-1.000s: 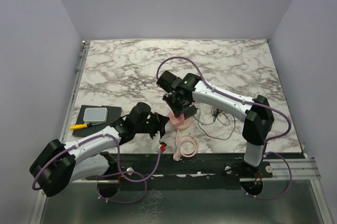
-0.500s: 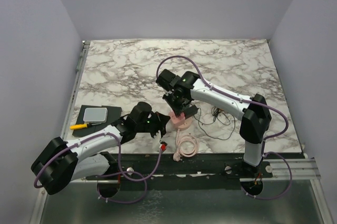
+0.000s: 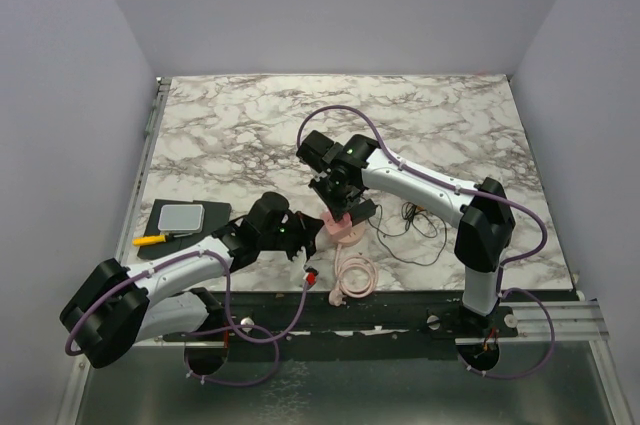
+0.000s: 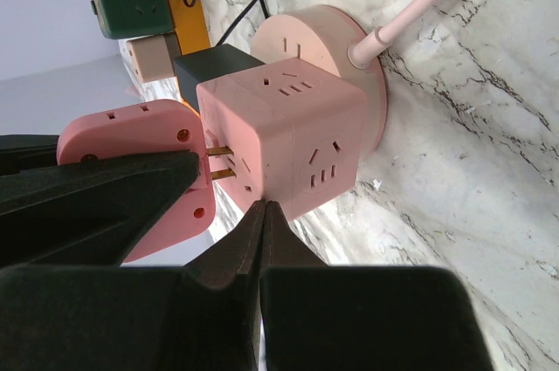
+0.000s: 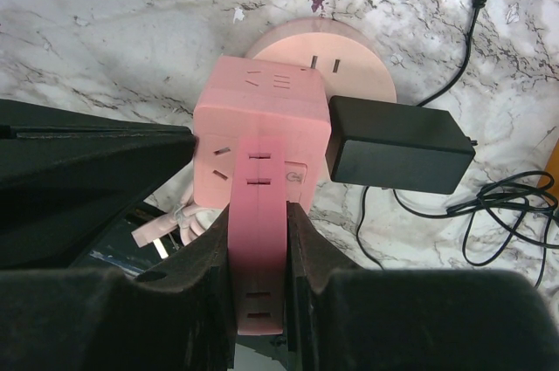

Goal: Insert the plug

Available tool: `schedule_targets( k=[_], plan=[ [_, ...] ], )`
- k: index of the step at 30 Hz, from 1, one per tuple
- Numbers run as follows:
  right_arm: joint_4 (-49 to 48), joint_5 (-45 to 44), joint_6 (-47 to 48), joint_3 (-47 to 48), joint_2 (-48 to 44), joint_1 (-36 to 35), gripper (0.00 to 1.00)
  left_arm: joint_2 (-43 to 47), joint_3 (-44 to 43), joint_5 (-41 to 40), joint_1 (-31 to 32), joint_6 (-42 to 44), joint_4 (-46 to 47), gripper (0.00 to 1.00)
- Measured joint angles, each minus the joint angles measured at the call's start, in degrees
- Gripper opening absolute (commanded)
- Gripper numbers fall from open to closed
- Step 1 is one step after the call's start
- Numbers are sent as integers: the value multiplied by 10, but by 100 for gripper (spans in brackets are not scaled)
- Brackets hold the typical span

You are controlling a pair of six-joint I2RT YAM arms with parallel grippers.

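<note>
right tool point(image 5: 258, 214) clamped on the pink plug point(image 4: 131, 140); left tool point(image 4: 259, 209) pinched shut, holding nothing

the right arm point(image 3: 420, 185) arches down over the marbled tabletop point(image 3: 240, 125), its tool gripping the plug's flat sides, with the two prongs partly in the pink cube socket point(image 4: 288, 135) just beyond the fingertips. the left arm point(image 3: 180, 270) reaches low from the near edge, tips at the cube's side, contact unclear. pale lilac walls point(image 3: 330, 5) enclose the tabletop.

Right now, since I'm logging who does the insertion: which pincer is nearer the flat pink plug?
Right. The right pincer clamps the flat pink plug by its sides; the left pincer, shut, sits by the pink cube socket, near the prongs.
</note>
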State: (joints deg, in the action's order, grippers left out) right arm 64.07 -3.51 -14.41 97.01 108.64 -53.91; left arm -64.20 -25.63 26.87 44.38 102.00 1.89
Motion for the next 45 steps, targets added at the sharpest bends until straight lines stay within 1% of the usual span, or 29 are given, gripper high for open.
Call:
schedule_targets(
  k=[8, 14, 21, 29, 45],
  plan=[
    [0, 5, 3, 0, 0, 0, 4, 4, 0, 0, 0, -3, 4, 0],
    [-2, 19, 5, 0, 0, 0, 3, 28, 0, 1, 0, -3, 43, 0],
    [-2, 19, 5, -1, 0, 0, 1, 13, 0, 3, 0, 1, 55, 0],
    [-2, 18, 4, -1, 0, 0, 1, -7, -4, 12, 0, 14, 45, 0],
    [-4, 12, 4, -3, 0, 6, 1, -44, -42, 26, 4, 44, -16, 1]
  ],
)
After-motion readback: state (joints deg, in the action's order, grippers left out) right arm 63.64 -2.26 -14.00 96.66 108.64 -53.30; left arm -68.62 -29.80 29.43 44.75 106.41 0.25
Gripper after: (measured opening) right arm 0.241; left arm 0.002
